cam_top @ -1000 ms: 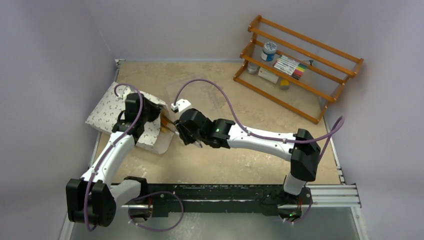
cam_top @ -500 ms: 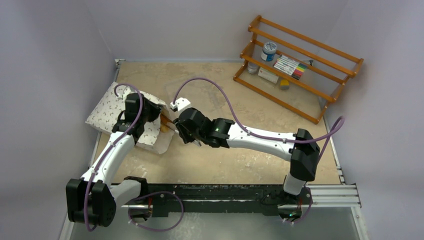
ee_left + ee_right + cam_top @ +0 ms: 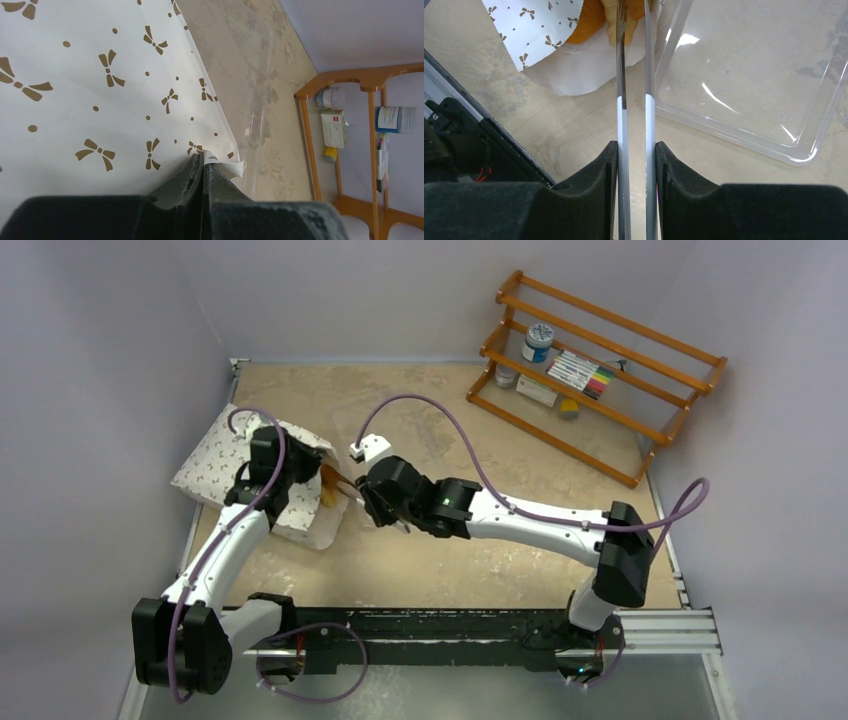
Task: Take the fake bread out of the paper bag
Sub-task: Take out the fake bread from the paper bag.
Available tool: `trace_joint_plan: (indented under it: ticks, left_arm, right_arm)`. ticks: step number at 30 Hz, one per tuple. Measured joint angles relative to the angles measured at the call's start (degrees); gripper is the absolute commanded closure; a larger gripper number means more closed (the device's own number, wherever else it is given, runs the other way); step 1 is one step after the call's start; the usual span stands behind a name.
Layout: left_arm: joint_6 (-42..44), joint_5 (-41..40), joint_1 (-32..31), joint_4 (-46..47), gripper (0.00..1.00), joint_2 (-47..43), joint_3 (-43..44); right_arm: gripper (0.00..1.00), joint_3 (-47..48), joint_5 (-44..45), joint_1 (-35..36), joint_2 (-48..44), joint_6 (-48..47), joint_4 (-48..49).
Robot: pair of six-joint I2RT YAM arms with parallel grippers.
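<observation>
Metal tongs in right end effector nip bread; left-wrist view reveals left end effector clamping bag.

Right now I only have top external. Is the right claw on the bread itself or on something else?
Observer: Something else. From the right wrist, the right claw is shut on metal tongs.
Operator: Tongs on bread?
Observer: Their blades run either side of a golden pastry at the mouth of the paper bag. The tips are cut off at the frame's edge.
Operator: Left claw got the bag?
Observer: Yes. The left wrist view shows the left claw shut on a corner of the paper.
</observation>
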Motion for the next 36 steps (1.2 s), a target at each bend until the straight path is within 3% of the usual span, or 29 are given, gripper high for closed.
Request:
trace_joint_plan:
  ticks: [17,36]
  left_arm:
    - [-2.8,-0.8,0.0,4.9,1.00,5.4,0.1]
    - [-3.9,-2.3,0.0,5.7,1.00,5.3,0.1]
  right_arm:
    - [1.00,-9.5,-0.8,0.0,-11.3,0.0,-1.4]
    - [1.00,-9.6,-0.2,0.0,-14.1,0.8,-4.7]
